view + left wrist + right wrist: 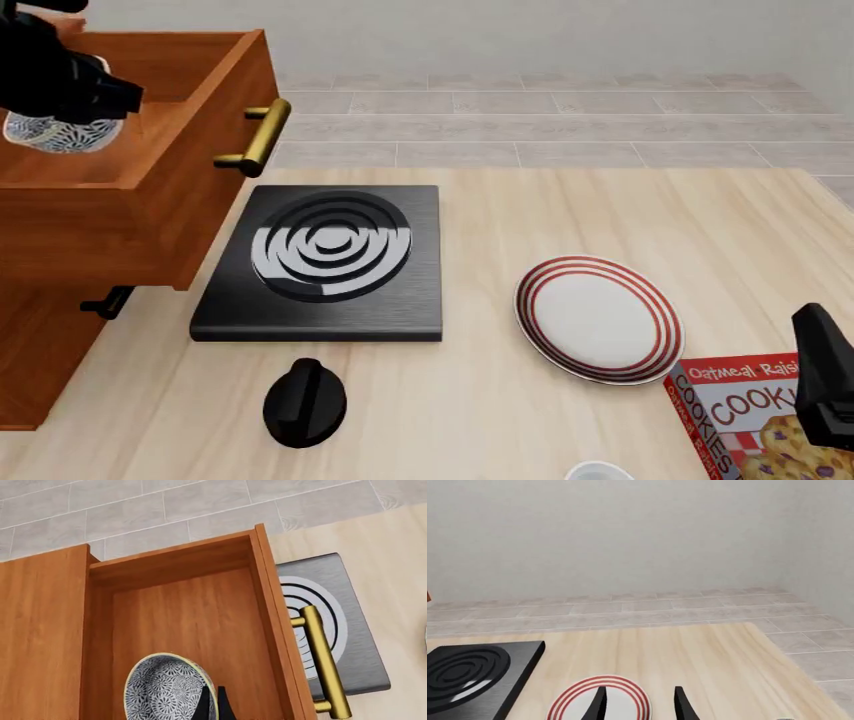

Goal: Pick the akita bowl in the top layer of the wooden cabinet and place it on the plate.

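The top layer (193, 615) of the wooden cabinet (54, 300) stands pulled out, brass handle (260, 137) toward the stove. Inside it the akita bowl (167, 690), net-patterned black and white, sits tilted. My left gripper (212, 706) has its two dark fingers close together across the bowl's rim. In the front view the bowl (54, 132) shows just under the left arm (60, 70), above the drawer's side wall. The red-ringed plate (598, 318) lies on the table at right. My right gripper (640, 707) hovers open near the plate (627, 700), holding nothing.
A black square stove (327, 260) with grey rings lies between cabinet and plate. A black knob-like object (304, 402) sits in front of it. A cookie box (754, 420) and a small white object (597, 470) are at the front right.
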You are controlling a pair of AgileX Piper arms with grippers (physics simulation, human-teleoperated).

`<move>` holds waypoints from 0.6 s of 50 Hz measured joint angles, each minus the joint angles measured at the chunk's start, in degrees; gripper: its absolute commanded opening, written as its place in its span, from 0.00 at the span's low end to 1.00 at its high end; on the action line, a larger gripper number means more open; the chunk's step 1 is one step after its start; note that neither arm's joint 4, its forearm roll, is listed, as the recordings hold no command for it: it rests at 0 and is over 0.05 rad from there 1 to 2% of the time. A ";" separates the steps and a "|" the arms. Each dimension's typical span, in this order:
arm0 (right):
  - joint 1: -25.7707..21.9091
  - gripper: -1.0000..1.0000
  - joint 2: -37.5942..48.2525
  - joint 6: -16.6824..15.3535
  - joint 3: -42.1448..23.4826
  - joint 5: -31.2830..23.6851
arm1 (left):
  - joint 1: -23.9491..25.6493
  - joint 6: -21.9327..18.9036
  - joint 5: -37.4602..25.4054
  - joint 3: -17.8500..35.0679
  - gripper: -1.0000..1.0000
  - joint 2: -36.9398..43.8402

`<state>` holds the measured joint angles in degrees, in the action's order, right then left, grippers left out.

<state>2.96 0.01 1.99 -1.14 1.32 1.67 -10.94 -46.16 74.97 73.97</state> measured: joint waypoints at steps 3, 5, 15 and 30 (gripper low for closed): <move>0.00 1.00 0.00 -0.01 0.00 0.01 | 0.20 0.02 -0.34 0.69 0.00 -0.18; 0.00 1.00 0.00 -0.02 0.01 0.02 | 0.40 0.00 -0.62 1.23 0.00 -0.32; -0.07 1.00 0.00 -0.16 0.02 0.10 | 1.41 -0.04 -2.21 4.67 0.00 -0.73; -0.19 1.00 0.00 -0.41 -0.01 0.15 | 3.15 -1.16 -3.86 10.06 0.00 -0.88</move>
<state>2.77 0.01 1.58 -1.15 1.47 4.82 -12.10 -50.02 85.02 73.09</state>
